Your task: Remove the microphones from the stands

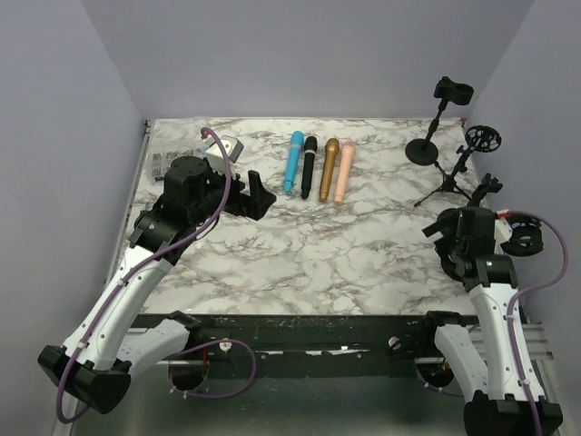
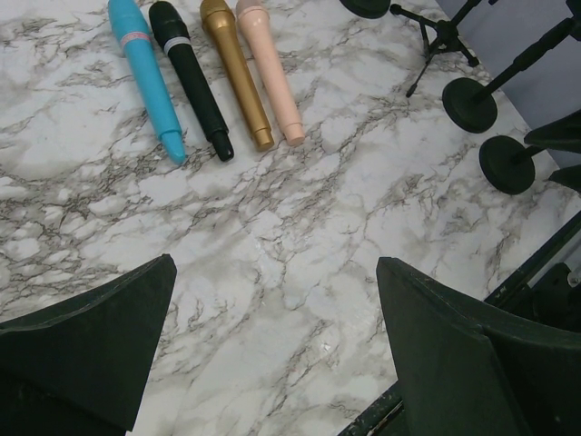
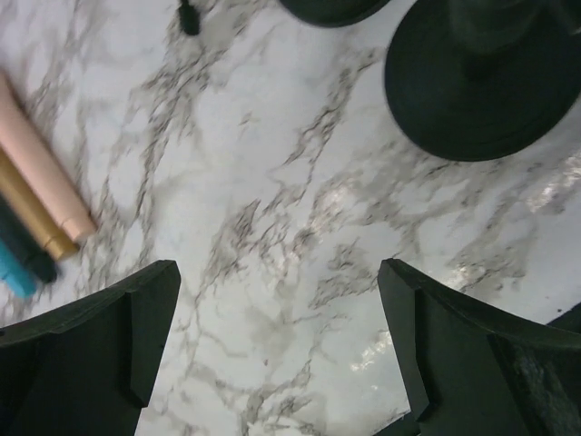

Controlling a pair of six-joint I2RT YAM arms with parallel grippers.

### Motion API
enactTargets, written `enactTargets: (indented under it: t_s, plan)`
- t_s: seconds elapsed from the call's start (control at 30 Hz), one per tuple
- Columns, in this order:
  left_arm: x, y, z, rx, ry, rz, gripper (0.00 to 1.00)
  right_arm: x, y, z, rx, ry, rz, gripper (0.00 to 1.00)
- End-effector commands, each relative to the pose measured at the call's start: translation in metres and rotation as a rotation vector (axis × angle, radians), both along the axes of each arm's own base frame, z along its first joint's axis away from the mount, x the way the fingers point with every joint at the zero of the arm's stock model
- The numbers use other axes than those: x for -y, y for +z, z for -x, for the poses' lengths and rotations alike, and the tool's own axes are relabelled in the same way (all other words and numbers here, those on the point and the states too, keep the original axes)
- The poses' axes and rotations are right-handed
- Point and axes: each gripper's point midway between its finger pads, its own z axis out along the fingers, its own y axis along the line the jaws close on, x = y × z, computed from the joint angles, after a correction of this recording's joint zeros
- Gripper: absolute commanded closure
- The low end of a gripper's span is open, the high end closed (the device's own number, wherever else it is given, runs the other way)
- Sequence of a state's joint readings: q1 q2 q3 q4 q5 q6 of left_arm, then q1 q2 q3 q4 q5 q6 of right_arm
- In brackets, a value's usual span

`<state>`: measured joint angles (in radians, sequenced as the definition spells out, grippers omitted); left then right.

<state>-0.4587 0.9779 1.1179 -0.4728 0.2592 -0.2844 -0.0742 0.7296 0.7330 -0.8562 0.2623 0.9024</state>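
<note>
Near the front, the left gripper and right gripper hover spread wide and empty, likely ready to reach. Behind them, four mics lie in a neat row on the table. At far right, four stands, as best I can count, none visibly holding a mic.

I could read no text, brand or number in any view. The flat printed packet at the far left corner of the table bore dark markings too small for me to make out. The blue microphone and black microphone showed only plain bands.
</note>
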Motion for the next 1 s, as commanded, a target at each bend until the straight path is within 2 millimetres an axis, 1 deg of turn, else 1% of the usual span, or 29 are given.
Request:
enactTargets:
  t_s: [0.0, 0.1, 0.17, 0.3, 0.37, 0.4, 0.43, 0.47, 0.53, 0.57, 0.63, 0.73, 0.83, 0.9, 0.97]
  plan:
    - [0.003, 0.008, 0.005, 0.016, -0.021, 0.018, 0.05, -0.049, 0.005, -0.006, 0.070, 0.329, -0.109, 0.00]
    - [0.002, 0.009, 0.005, 0.020, -0.019, 0.020, 0.05, -0.079, 0.012, -0.016, 0.149, 0.509, -0.186, 0.00]
    - [0.003, 0.007, 0.004, 0.021, -0.018, 0.022, 0.05, -0.093, 0.016, -0.024, 0.206, 0.592, -0.217, 0.00]
    - [0.000, 0.003, 0.000, 0.023, 0.004, 0.011, 0.05, -0.115, 0.022, -0.039, 0.284, 0.699, -0.267, 0.00]
    - [-0.001, 0.000, -0.003, 0.027, 0.014, 0.006, 0.05, -0.132, 0.020, -0.044, 0.277, 0.748, -0.257, 0.00]
    - [-0.001, -0.001, -0.004, 0.028, 0.018, 0.003, 0.05, -0.148, 0.021, -0.045, 0.279, 0.801, -0.246, 0.00]
    - [-0.001, -0.002, -0.005, 0.030, 0.022, 0.001, 0.05, -0.160, 0.020, -0.046, 0.275, 0.827, -0.223, 0.00]
    - [-0.002, -0.002, -0.006, 0.035, 0.026, 0.000, 0.05, -0.180, 0.021, -0.045, 0.273, 0.880, -0.211, 0.00]
    - [-0.003, -0.003, -0.008, 0.049, 0.030, -0.001, 0.05, -0.212, 0.021, -0.044, 0.269, 0.961, -0.184, 0.00]
    - [-0.003, -0.002, -0.007, 0.063, 0.030, 0.003, 0.05, -0.224, 0.021, -0.044, 0.267, 0.992, -0.174, 0.00]
    - [-0.004, 0.002, -0.006, 0.098, 0.030, 0.014, 0.05, -0.240, 0.024, -0.047, 0.293, 1.026, -0.168, 0.00]
    - [-0.006, 0.014, 0.001, 0.172, 0.022, 0.054, 0.05, -0.261, 0.035, -0.049, 0.356, 1.085, -0.180, 0.00]
    - [-0.008, 0.029, 0.015, 0.237, 0.011, 0.124, 0.05, -0.279, 0.054, -0.045, 0.411, 1.168, -0.166, 0.00]
    - [-0.011, 0.037, 0.029, 0.269, 0.004, 0.185, 0.05, -0.280, 0.072, -0.043, 0.471, 1.193, -0.152, 0.00]
    - [-0.017, 0.045, 0.047, 0.307, -0.001, 0.250, 0.05, -0.274, 0.094, -0.039, 0.552, 1.197, -0.116, 0.00]
